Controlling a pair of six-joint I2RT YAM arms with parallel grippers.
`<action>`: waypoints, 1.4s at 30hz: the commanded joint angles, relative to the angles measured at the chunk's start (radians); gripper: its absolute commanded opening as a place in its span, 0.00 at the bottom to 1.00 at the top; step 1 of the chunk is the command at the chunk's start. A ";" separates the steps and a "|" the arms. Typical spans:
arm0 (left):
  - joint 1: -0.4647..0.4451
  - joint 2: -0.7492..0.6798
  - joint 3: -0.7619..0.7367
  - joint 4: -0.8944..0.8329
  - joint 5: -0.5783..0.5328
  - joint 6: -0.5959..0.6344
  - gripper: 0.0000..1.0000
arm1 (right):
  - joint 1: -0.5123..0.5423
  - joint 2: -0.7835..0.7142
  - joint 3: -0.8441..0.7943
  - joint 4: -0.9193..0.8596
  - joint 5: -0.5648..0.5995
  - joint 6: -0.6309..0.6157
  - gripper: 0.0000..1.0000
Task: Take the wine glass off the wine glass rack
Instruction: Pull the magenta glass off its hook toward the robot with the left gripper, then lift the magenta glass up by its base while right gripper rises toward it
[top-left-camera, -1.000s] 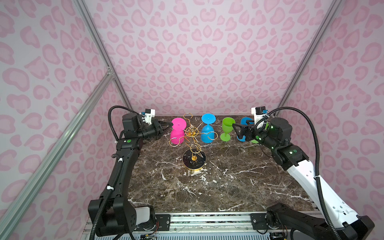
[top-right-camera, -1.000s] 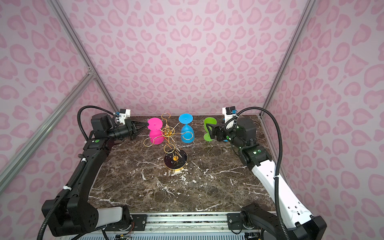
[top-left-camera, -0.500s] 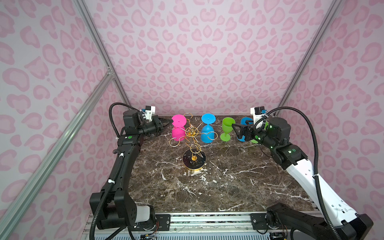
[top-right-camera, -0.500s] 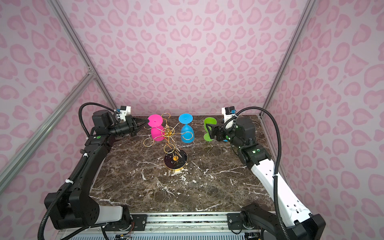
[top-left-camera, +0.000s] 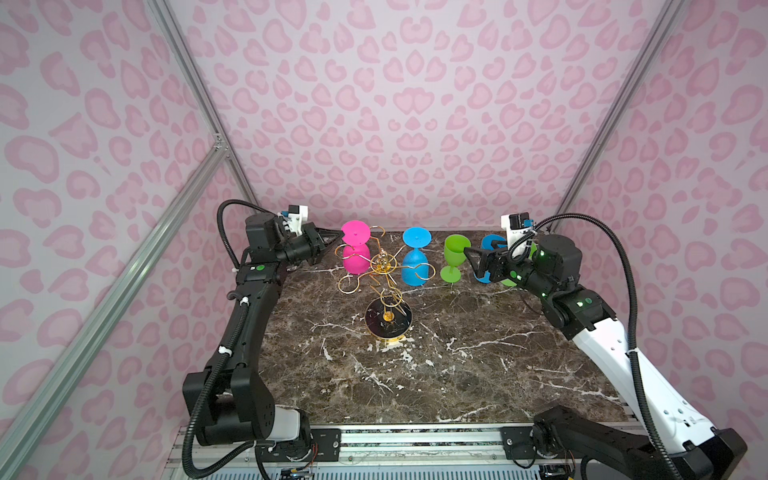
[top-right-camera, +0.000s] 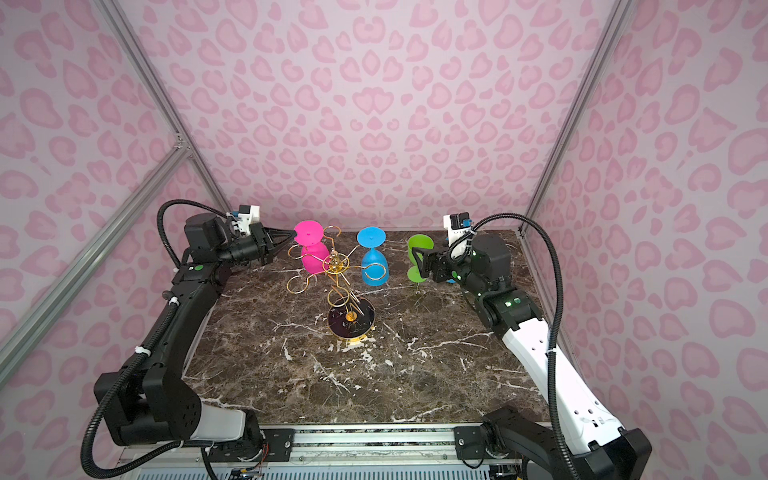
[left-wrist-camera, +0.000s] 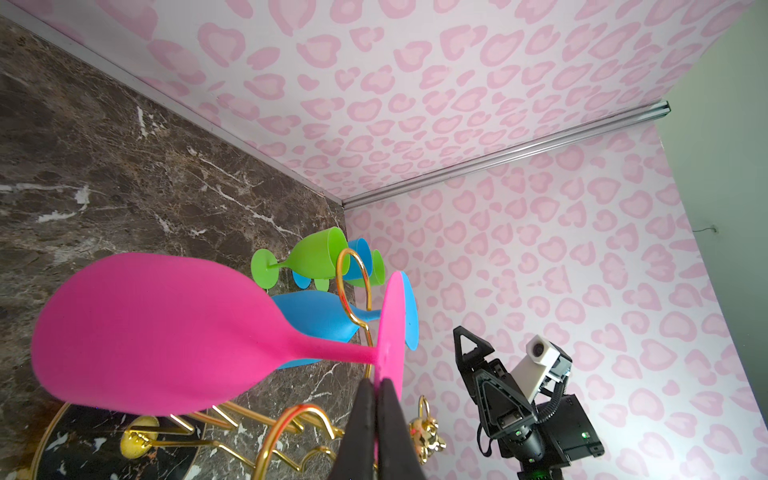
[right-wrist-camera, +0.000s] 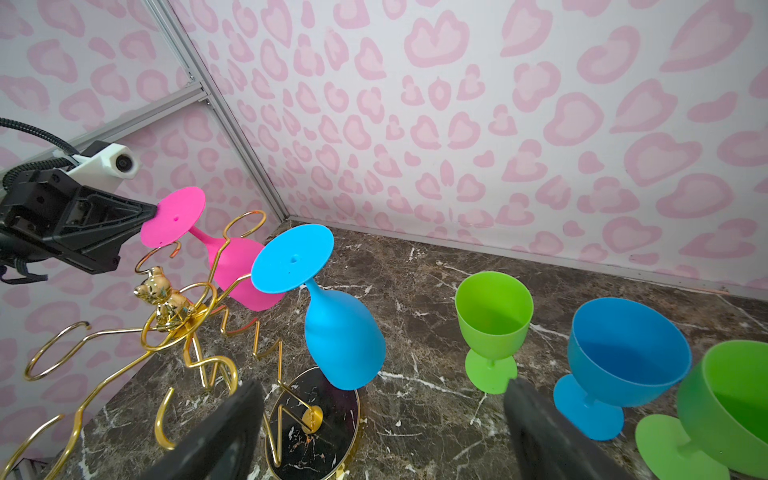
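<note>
Pink wine glass (top-left-camera: 355, 259) hangs upside down from L gripper, off the hook of the gold wine glass rack (top-left-camera: 381, 262), at its far-left side, foot up top, bowl down, clear of the marble table (top-left-camera: 457, 374). L gripper (top-left-camera: 340, 236) is pinched tight on the rim of that foot, reaching in level from the left. Blue wine glass (top-left-camera: 415, 262) hangs inverted on the rack's far-right side. R gripper (top-left-camera: 473, 262), jaws spread wide w/ nothing in them, hovers just beside an upright green goblet (top-left-camera: 456, 253). Blue coupe (right-wrist-camera: 623, 353) & 2nd green glass (right-wrist-camera: 727, 403) stand close by.
</note>
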 joint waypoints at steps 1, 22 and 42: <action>0.022 0.000 0.020 0.055 0.013 -0.008 0.04 | 0.000 -0.005 0.004 0.007 0.006 -0.013 0.92; 0.202 -0.015 0.247 0.134 0.052 -0.134 0.04 | 0.001 0.013 0.061 0.000 -0.031 -0.046 0.92; 0.089 -0.051 0.307 0.597 -0.023 -0.607 0.04 | 0.213 0.204 0.307 0.181 -0.153 -0.273 0.94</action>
